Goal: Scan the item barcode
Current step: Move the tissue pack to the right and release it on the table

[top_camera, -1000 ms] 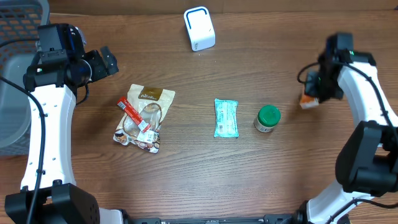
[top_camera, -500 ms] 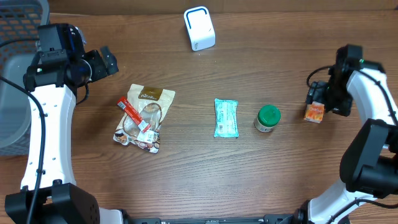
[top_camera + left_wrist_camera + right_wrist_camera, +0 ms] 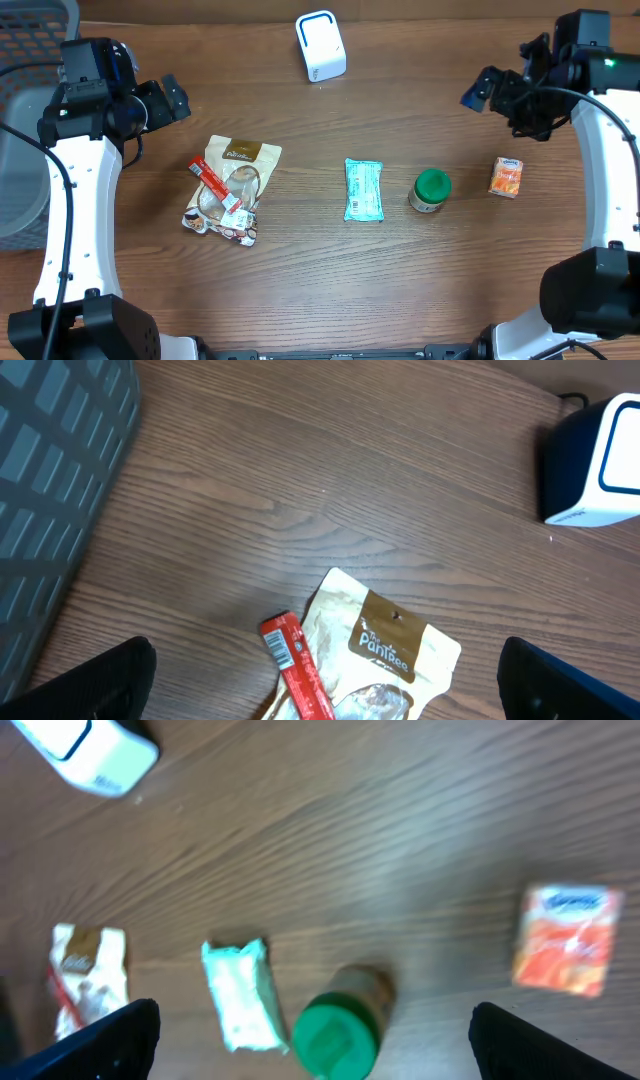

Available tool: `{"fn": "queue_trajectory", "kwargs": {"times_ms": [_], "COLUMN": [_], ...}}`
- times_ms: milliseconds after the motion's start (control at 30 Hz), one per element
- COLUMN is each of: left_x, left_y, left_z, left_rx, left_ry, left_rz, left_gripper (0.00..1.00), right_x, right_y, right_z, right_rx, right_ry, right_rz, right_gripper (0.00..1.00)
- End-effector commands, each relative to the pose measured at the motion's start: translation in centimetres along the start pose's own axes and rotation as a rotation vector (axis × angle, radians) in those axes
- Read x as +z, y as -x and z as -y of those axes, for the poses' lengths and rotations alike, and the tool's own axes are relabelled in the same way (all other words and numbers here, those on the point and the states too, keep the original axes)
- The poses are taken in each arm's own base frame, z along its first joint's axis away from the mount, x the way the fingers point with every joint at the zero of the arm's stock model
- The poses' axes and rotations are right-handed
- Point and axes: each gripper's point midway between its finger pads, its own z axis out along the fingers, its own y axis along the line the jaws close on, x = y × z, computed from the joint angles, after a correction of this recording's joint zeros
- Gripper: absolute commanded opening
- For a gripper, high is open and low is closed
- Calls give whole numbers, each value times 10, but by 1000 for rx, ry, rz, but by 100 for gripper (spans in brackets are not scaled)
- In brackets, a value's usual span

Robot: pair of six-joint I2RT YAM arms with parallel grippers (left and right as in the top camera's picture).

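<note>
Orange carton (image 3: 506, 177) lying flat, right fingers (image 3: 100, 1045) spread wide, well apart

Snack pouch (image 3: 385, 645): brown header reads roughly "PanBee". Red stick pack (image 3: 297, 670), orange carton (image 3: 565, 938): print too blurred to read.

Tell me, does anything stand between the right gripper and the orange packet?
Nothing visible does. The open right gripper hangs apart from the orange packet, with only bare table between them. The green-lidded jar stands beside the packet, off that line.
</note>
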Motion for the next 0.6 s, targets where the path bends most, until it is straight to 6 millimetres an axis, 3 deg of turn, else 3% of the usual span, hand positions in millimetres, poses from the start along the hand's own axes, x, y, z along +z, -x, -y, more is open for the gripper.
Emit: {"fn": "queue_trajectory", "kwargs": {"times_ms": [0, 567], "left_x": [-10, -10], "left_y": [10, 10], "left_z": [4, 4], "left_rx": [-11, -11], "left_ry": [-15, -15], "left_rz": [33, 33], "left_gripper": [100, 100], "right_x": [-4, -4], "right_y": [1, 3], "right_z": [-10, -11], "right_rx": [-1, -4], "right_ry": [54, 56], "right_rz": [3, 10], "right_gripper": [100, 100]}}
